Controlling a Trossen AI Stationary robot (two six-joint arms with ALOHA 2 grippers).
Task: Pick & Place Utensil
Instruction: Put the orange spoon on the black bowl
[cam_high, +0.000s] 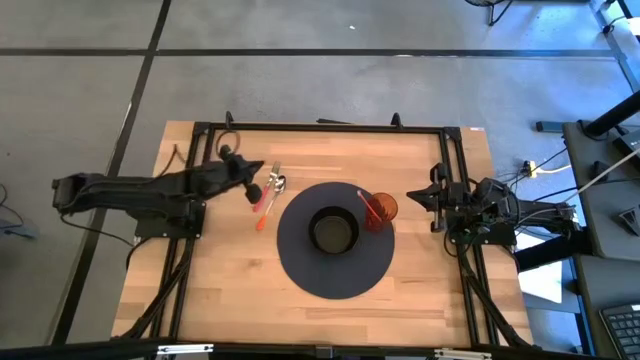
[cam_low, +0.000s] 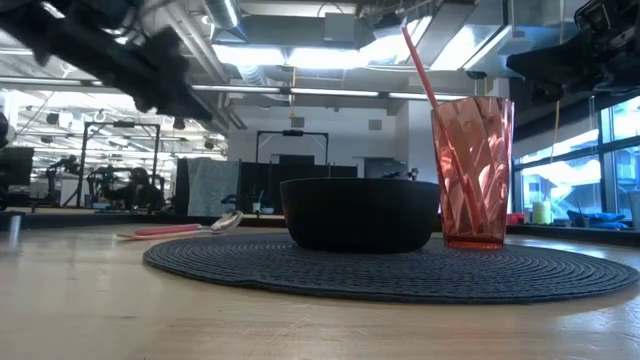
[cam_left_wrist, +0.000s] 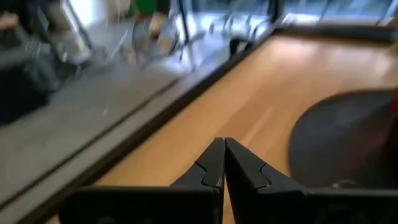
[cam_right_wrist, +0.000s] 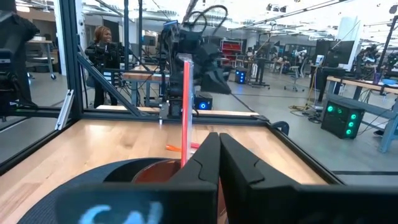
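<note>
Left gripper (cam_high: 256, 189), clenched and empty, hovers just beside the utensils (cam_high: 270, 195), an orange-handled spoon and a pink-handled fork lying on the table (cam_high: 220, 290) near its rear edge, beside the mat (cam_high: 300, 270). Bowl (cam_high: 333, 230) and cup (cam_high: 380, 209) with straw (cam_low: 422, 66) stand on the mat. Right gripper (cam_high: 415, 197), clenched and empty, waits at the right edge.

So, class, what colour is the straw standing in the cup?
Red; the straw shows best in the low view.
</note>
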